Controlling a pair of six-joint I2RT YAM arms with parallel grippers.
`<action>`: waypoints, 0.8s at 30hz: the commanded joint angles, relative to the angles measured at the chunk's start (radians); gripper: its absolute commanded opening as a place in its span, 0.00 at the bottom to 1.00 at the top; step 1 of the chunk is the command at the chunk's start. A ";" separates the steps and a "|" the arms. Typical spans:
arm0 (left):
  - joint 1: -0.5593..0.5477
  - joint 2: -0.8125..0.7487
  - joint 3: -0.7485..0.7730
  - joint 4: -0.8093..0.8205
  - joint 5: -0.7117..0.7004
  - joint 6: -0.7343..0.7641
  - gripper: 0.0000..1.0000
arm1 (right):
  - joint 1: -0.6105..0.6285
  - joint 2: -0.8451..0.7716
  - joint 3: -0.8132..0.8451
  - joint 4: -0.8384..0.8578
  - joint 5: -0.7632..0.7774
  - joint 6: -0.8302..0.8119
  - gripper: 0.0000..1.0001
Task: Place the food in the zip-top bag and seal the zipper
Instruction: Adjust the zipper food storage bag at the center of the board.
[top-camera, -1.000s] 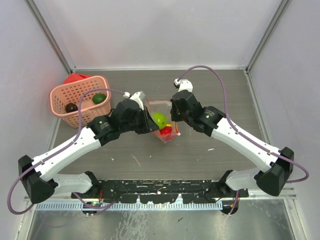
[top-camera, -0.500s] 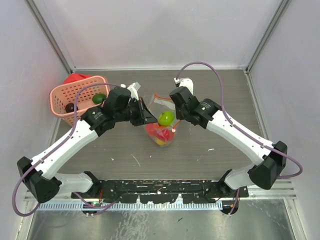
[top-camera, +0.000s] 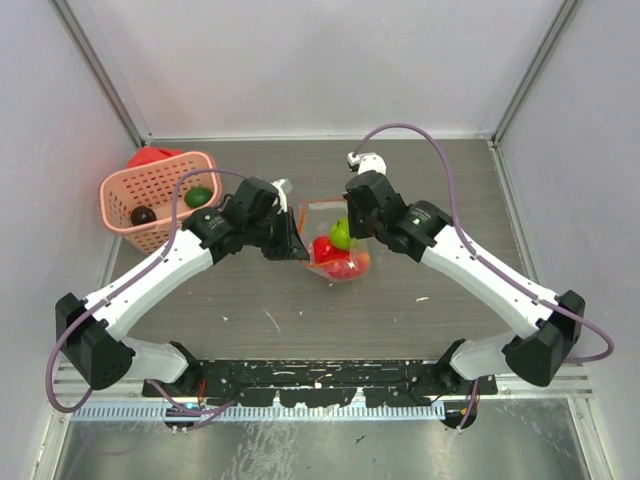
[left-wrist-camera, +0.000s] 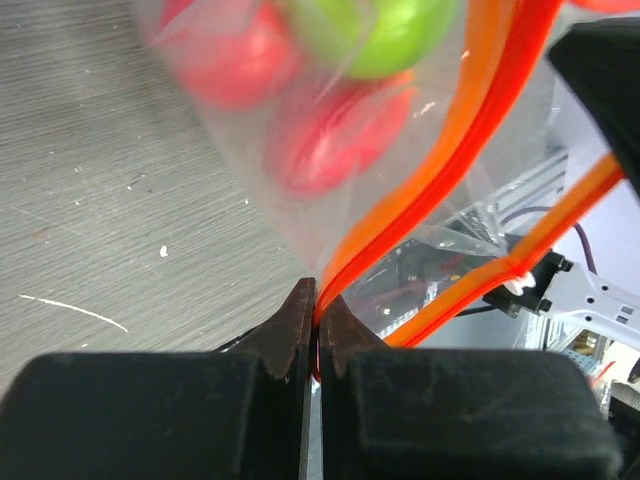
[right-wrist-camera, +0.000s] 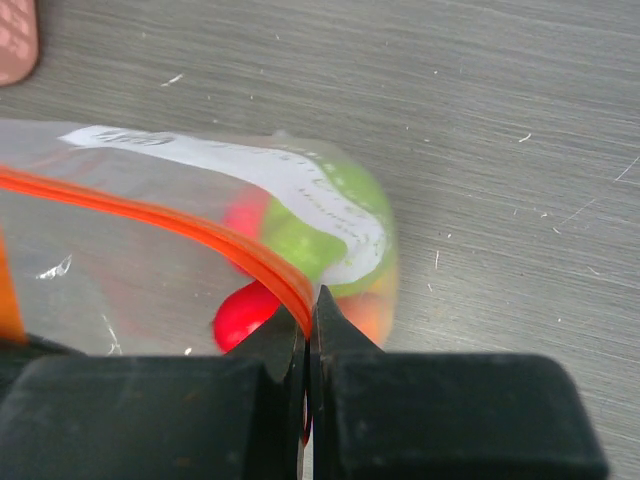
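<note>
My left gripper (left-wrist-camera: 317, 292) pinched tight on the orange zipper (left-wrist-camera: 455, 160), my right gripper (right-wrist-camera: 309, 300) clamped on its other end, clear bag (right-wrist-camera: 120, 285) stretched between them, red and green food (top-camera: 341, 235) inside

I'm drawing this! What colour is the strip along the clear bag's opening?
Bright orange-red. The zipper shows best in the left wrist view.

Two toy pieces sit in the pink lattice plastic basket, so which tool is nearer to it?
Left. The left tool grips the clear plastic bag at the edge on the pink basket side; the right tool grips the opposite edge, farther off.
</note>
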 joint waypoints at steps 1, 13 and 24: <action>0.002 -0.022 0.060 -0.036 -0.026 0.053 0.04 | -0.006 -0.092 -0.022 0.093 0.047 -0.008 0.00; 0.002 -0.045 0.088 -0.039 0.011 0.058 0.00 | -0.021 -0.090 -0.042 0.093 0.079 -0.002 0.00; 0.002 -0.020 0.088 -0.046 -0.054 0.090 0.06 | -0.022 -0.108 -0.055 0.109 0.045 -0.012 0.00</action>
